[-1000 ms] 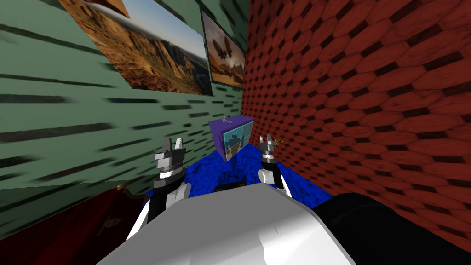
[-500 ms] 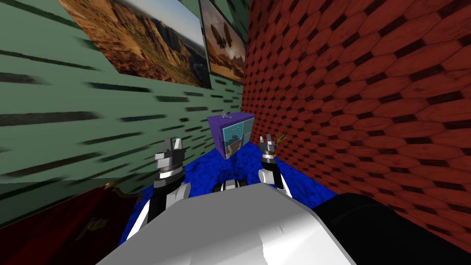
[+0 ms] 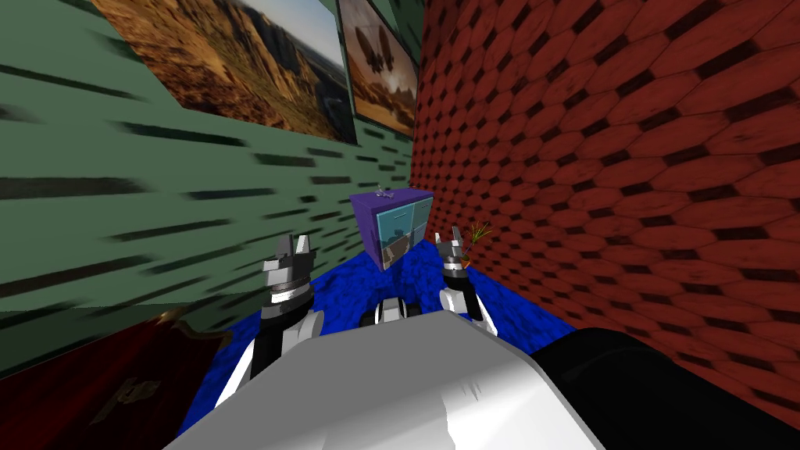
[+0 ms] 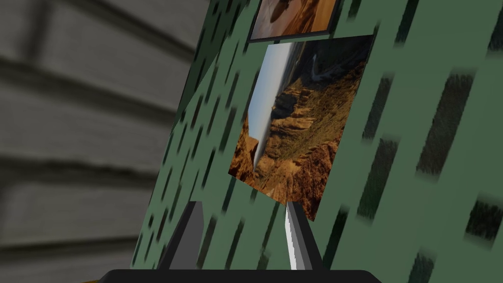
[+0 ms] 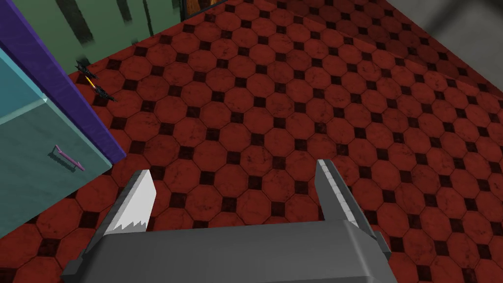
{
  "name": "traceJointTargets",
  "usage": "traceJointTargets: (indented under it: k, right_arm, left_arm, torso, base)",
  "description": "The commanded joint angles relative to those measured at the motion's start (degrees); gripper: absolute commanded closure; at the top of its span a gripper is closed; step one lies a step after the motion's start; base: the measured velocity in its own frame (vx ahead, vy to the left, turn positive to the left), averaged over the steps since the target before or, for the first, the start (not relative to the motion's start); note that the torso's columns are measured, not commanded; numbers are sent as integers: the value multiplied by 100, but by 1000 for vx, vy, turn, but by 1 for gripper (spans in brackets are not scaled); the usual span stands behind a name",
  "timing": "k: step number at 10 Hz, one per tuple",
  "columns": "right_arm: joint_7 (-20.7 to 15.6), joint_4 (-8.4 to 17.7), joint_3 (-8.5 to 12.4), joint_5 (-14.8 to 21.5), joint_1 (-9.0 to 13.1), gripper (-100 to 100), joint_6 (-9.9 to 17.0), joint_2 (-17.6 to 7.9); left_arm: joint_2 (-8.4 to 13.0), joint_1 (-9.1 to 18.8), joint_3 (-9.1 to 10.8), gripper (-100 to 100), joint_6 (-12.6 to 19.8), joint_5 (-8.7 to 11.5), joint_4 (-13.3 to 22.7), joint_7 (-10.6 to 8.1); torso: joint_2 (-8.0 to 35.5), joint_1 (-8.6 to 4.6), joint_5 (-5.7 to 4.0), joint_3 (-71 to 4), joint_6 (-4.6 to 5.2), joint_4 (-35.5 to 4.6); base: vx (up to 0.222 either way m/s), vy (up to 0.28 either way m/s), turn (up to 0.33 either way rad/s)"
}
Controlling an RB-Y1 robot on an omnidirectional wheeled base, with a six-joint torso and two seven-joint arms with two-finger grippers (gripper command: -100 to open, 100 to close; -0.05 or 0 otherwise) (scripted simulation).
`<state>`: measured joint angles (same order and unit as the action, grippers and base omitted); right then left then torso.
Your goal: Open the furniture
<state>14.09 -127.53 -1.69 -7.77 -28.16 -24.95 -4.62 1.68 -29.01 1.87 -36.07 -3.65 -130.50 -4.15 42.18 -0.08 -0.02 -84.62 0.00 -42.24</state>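
Corner of a room: green wall (image 3: 156, 219) with dark dashes on the left, red tiled wall (image 3: 609, 156) on the right, blue floor (image 3: 359, 285) between them. Two framed pictures (image 3: 234, 62) of rocky landscapes are hung on the green wall.

The task item, a purple cabinet (image 3: 367, 226) with teal drawer fronts (image 3: 402, 226), is set on the blue floor in the corner where the two walls meet, well ahead of both arms. A small pale item (image 3: 381, 190) is seen on its top; what it is cannot be told. A small plant (image 3: 476, 234) is placed by the red wall, near the cabinet. A dark red piece of furniture (image 3: 94, 383) is seen low on the left, against the green wall.

Left tool (image 3: 291, 248): raised, pointed at the green wall, released, nothing between its fingers (image 4: 297, 236).

Right tool (image 3: 453, 242): released, fingers (image 5: 140, 196) spread wide, nothing gripped. It is held apart from the cabinet. The cabinet's purple edge and one teal front with a pink handle (image 5: 66, 158) are seen off to one side of it, with the red wall beyond.
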Motion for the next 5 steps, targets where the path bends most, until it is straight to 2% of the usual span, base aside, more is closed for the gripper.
traceJointTargets:
  k: [1, 2, 3, 4, 5]
  right_arm:
    - [353, 78, -171, -176, 58, -100, -49, -228]
    - [561, 120, -303, -306, 76, -100, -93, -356]
    - [598, 120, -303, -306, 76, -100, -93, -356]
    - [825, 166, -448, -448, 95, -100, -141, -475]
    - [868, 166, -448, -448, 95, -100, -141, -475]
  left_arm:
    - [0, 0, 0, 0, 0, 0, 0, 0]
    - [0, 0, 0, 0, 0, 0, 0, 0]
    - [0, 0, 0, 0, 0, 0, 0, 0]
    - [0, 0, 0, 0, 0, 0, 0, 0]
    - [0, 0, 0, 0, 0, 0, 0, 0]
  torso:
    - [4, -2, -1, 1, 0, -2]
    - [13, 12, 3, 6, 0, -5]
    - [15, 16, 5, 8, 0, -6]
    - [19, 17, 5, 10, 0, -7]
    - [11, 9, 3, 6, 0, -5]
  base:
    - [61, -39, 3]
    - [61, -26, -4]
    - [44, -17, 0]
    - [61, -25, -4]
    - [55, -26, 0]
